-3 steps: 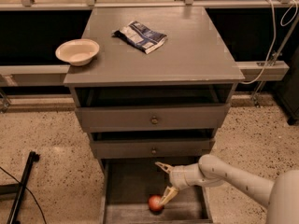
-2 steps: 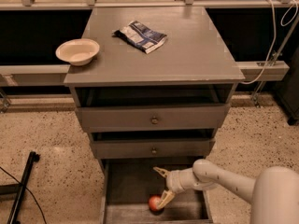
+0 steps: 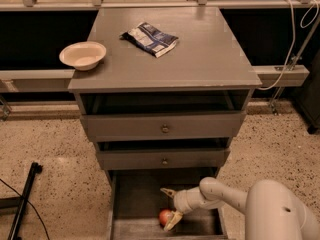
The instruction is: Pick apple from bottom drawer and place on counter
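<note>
Since the earlier frame, the gripper [image 3: 167,208] has come lower into the bottom drawer [image 3: 134,199] and a little to the left, closing on the apple [image 3: 164,216]. The apple itself has not shifted.

Step in hand: the approach for the pick. My fingers stand apart. One tip reaches out over the drawer floor on the far side of the fruit, and the other lies just beside its right flank — whether it touches, I cannot tell. Nothing is clamped. The apple rests on the drawer floor towards the near end, roughly mid-width, and is not yet squarely between my pads.

Next move, in my judgement: carry the spread fingers further left and down until the fruit sits between them. Then close gently, draw it out towards the near side from under the two upper drawers [image 3: 164,129], and rise to the counter [image 3: 210,59].

Materials: the apple is small, round, smooth and red-orange, so it is liable to roll if nudged off-centre. The drawer is a plain grey wooden box with a dull, worn floor. The counter is flat, grey-painted and smooth. It carries a cream bowl [image 3: 82,55] at its left edge and a crinkled packet [image 3: 150,38] towards the far side — its right side shows bare paint.
</note>
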Action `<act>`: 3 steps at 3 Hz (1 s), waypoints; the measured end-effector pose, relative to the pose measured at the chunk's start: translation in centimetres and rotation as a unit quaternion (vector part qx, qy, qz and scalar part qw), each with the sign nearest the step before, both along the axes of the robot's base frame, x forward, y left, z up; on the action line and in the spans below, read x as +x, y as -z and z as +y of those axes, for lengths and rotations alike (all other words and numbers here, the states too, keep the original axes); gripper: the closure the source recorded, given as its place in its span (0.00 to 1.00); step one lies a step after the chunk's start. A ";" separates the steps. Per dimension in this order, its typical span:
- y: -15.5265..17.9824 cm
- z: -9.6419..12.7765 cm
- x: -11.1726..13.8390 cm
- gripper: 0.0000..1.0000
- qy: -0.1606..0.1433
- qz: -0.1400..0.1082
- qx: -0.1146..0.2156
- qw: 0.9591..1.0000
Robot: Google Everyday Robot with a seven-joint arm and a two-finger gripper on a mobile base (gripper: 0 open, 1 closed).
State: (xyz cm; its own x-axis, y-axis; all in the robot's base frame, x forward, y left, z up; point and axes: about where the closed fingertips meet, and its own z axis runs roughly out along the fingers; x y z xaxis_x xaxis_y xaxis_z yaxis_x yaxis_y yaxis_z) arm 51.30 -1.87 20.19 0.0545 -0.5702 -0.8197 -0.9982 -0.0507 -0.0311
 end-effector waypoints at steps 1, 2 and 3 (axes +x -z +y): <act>2.9 -0.3 -0.5 0.03 0.002 0.021 0.007 1.000; 5.4 -0.6 -1.0 0.21 0.009 0.040 0.016 0.999; 7.0 -0.6 -1.3 0.44 0.014 0.051 0.029 0.998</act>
State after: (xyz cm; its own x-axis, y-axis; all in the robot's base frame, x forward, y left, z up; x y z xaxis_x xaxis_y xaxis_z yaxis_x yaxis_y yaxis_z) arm 49.96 -2.48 13.22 -0.0454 -0.5214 -0.8521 -0.9974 -0.0243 0.0680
